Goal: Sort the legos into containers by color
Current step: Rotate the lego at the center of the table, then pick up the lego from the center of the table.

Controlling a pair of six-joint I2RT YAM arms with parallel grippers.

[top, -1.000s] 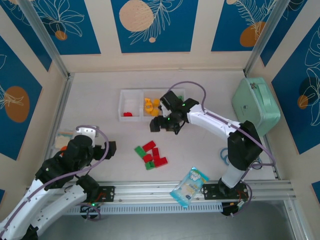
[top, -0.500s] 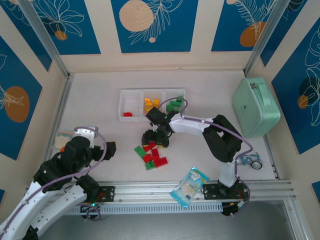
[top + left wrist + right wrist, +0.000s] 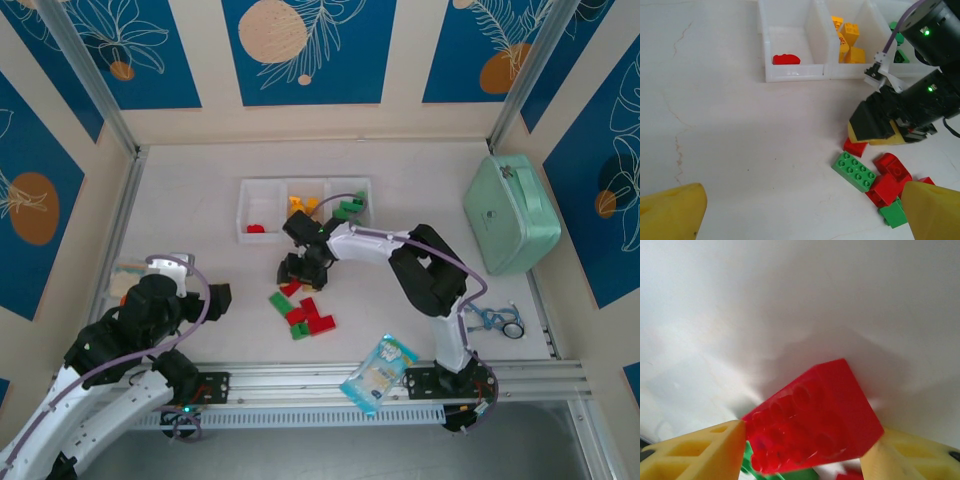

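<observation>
My right gripper (image 3: 293, 279) is down at the top of the loose pile of legos, its yellow fingers (image 3: 695, 452) pressed on both sides of a tilted red lego (image 3: 815, 422) that rests at the table. Just below lie a green brick (image 3: 280, 301), further red bricks (image 3: 320, 320) and a small green one (image 3: 299, 331). The row of white containers (image 3: 243, 210) holds a red piece (image 3: 256, 228) on the left, yellow ones (image 3: 300, 208) in the middle and green ones (image 3: 349, 209) on the right. My left gripper (image 3: 802, 205) hovers open, left of the pile, with nothing in it.
A mint-green case (image 3: 512, 212) stands at the right wall. A blue-white snack packet (image 3: 379, 372) lies on the front rail, and a small blue item (image 3: 497, 320) sits by the right arm's base. Bare table stretches left of the pile.
The right arm swung from above the containers down to the pile, and its jaws narrowed around a red lego. The left arm stayed put.
</observation>
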